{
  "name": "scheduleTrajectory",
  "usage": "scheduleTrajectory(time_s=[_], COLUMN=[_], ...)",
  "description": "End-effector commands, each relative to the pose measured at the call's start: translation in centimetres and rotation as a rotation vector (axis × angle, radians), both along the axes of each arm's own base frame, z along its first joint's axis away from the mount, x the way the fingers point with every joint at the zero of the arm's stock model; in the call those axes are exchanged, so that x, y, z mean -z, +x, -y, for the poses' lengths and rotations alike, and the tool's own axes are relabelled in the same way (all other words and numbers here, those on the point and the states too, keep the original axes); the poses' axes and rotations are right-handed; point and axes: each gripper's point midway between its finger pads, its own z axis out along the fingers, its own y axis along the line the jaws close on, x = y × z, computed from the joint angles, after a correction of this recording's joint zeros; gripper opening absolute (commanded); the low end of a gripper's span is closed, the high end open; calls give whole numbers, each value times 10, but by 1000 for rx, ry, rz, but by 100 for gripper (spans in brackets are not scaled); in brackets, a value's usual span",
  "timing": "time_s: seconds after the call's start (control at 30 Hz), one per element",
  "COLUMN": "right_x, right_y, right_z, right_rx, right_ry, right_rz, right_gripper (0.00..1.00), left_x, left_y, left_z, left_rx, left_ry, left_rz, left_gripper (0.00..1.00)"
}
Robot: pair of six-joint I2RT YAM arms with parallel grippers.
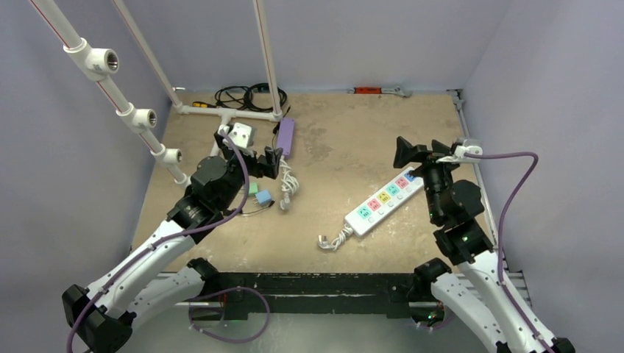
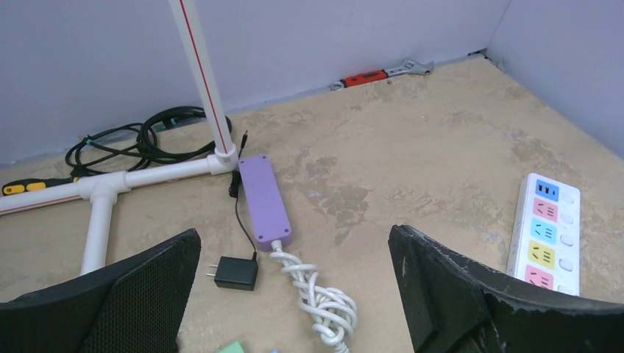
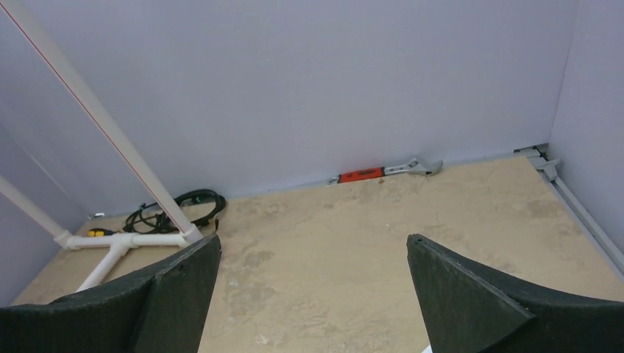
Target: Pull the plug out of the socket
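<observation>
Fingers of the left gripper [image 2: 292, 237] are spread to their widest and hold nothing; just ahead of them a small black plug adapter [image 2: 235, 273] lies on the tan tabletop [image 2: 412, 147] with its prongs bare, touching no outlet; beside it are a flat purple rectangular box [image 2: 263, 200] and its coiled white cord [image 2: 324, 301]; off beyond this claw's right finger lies the long white plastic power strip [image 2: 548, 232] with coloured outlet faces; the right gripper [image 3: 313, 241] is equally wide and empty, hovering over that strip's far end; the strip's bundled white cable [image 1: 335, 239] lies at its other end, nearer the arm bases; far ahead of the right claw, a red-handled metal wrench [image 3: 383, 173] rests against the back wall.
</observation>
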Motion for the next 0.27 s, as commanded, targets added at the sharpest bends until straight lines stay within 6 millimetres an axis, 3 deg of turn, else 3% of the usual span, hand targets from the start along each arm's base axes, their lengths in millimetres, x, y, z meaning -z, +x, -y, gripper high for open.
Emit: scheduleTrajectory(time_s=[0.0,0.23], right_x=[-8,-11], right_y=[1,-2], right_z=[2,0], right_rx=[14,-2], right_ry=[-4,2], right_rz=[38,48], right_gripper=[99,99], left_x=[-4,1], left_y=[2,5], left_z=[0,2], left_rx=[-3,-7], left_ry=[-5,1], left_rz=[28,13], left_gripper=[99,99])
